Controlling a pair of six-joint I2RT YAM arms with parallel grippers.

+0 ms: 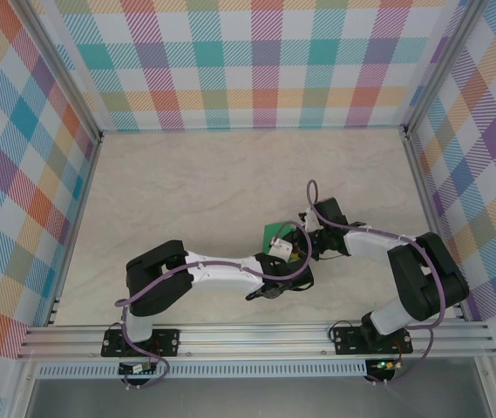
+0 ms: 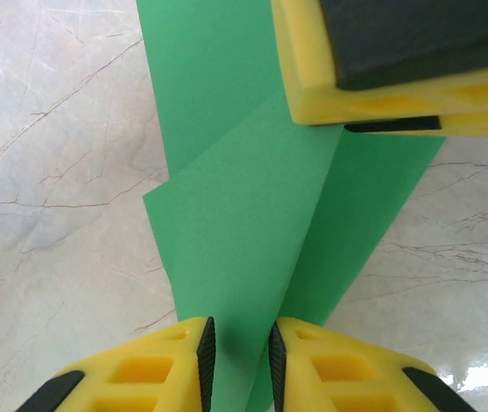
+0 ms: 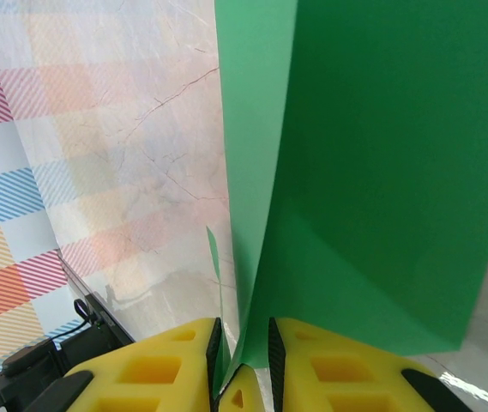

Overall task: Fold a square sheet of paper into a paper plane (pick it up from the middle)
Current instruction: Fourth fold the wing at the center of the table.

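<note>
Sheet of paper (image 2: 252, 223): bright green and already creased into overlapping layers, resting on the desk (image 1: 186, 174) between the two arms.
Left hand (image 2: 237, 356): fingers drawn narrow, but still part open over the folded sheet.
Right hand (image 3: 242, 352): also part open around an edge of the sheet, which rises away from it.
Handling: judged very light, limp and easy to crumple or tear, and it will slip from a loose pinch.
Where to hold: on layered creases near the middle, where it is stiffest.

Right claw (image 2: 355, 125), paper (image 2: 244, 232) ahead; tabletop (image 2: 55, 172) aside
</note>
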